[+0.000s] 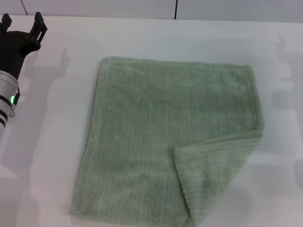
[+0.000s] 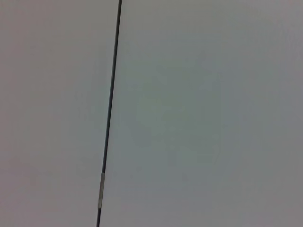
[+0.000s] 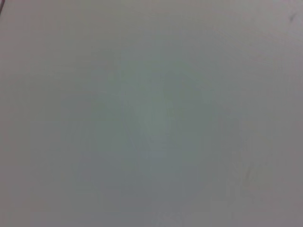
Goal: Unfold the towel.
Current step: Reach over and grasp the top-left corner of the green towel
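Observation:
The pale sage-green towel (image 1: 161, 137) lies flat on the white table (image 1: 57, 142) in the head view, filling the middle. Its near right corner (image 1: 213, 170) is folded back over the cloth as a triangular flap. My left gripper (image 1: 21, 23) is at the far left back of the table, well clear of the towel, with its two dark fingers apart and nothing between them. My right gripper is out of view. Both wrist views show only plain pale surface, no towel.
A dark seam (image 2: 110, 113) runs across the surface in the left wrist view. A wall with a dark vertical joint (image 1: 175, 8) stands behind the table. Bare table lies on both sides of the towel.

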